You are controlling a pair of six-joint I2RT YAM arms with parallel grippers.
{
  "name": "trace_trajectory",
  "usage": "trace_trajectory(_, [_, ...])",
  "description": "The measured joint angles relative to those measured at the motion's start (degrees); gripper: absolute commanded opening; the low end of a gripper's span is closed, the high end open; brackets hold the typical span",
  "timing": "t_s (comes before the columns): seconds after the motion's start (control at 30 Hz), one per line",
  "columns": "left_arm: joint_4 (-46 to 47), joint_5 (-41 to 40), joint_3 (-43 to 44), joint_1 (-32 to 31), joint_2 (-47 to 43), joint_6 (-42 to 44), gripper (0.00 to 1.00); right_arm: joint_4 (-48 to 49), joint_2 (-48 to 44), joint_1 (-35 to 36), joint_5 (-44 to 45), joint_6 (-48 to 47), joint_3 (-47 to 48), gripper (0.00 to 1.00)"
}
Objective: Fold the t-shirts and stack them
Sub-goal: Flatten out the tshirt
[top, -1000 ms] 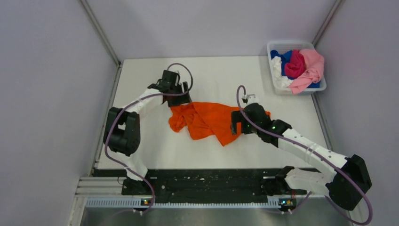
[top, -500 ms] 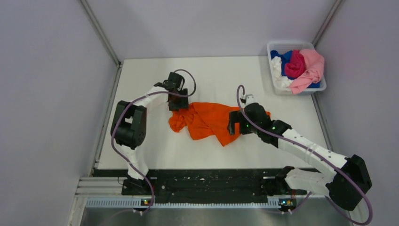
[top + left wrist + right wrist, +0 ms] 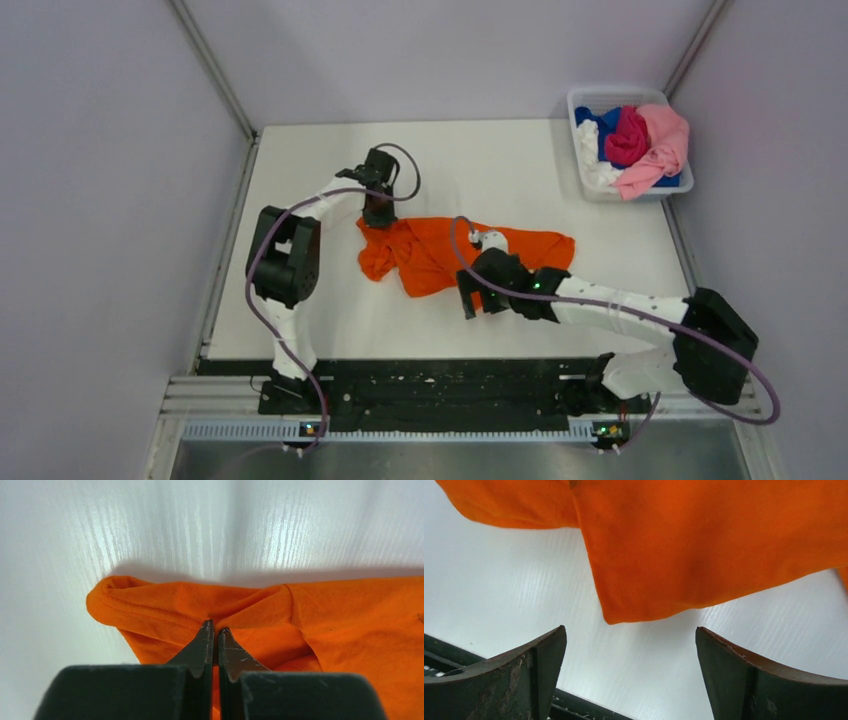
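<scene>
Between the pressed jaws of left gripper (image 3: 213, 629): edge fold of orange t-shirt (image 3: 345, 615), flat on table (image 3: 150, 525); right gripper (image 3: 629, 635) spread, hem corner just ahead. Advance low, pinch that corner only.

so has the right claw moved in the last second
Yes, the right claw slid left and toward the near edge, farther from the white bin.

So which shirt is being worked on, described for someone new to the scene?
At the middle of the white table lies the orange t-shirt, crumpled, pinched by the left gripper. It is the only shirt outside the bin at the far right corner.
</scene>
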Motion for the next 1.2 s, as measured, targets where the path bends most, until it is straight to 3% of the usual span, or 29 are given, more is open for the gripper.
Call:
trace_trajectory(0.17, [0.3, -2.6, -3.3, -0.1, -4.6, -1.3, 0.0, -0.1, 11.2, 8.8, 8.9, 4.9, 3.0, 0.9])
trace_trajectory(0.43, [1.4, -4.9, -14.8, -0.5, -22.9, -4.4, 0.0, 0.3, 17.3, 10.1, 20.9, 17.8, 3.3, 0.57])
trace_trajectory(0.6, [2.2, -4.8, -17.1, -0.9, -29.0, -5.0, 0.0, 3.8, 17.6, 10.0, 24.9, 20.1, 0.6, 0.02])
trace_trajectory(0.87, [1.2, -8.2, -19.8, -1.6, -38.3, -6.3, 0.0, 1.5, 15.1, 9.8, 29.2, 19.3, 0.2, 0.0])
trace_trajectory(1.03, [0.3, -8.0, -18.0, -2.4, -47.8, -6.0, 0.0, -0.9, -1.2, 9.8, 32.9, 7.9, 1.8, 0.0])
trace_trajectory(1.2, [0.4, -7.7, -10.8, -3.9, -55.0, -4.2, 0.0, 1.9, -16.0, 9.8, 31.0, -8.4, 10.2, 0.0])
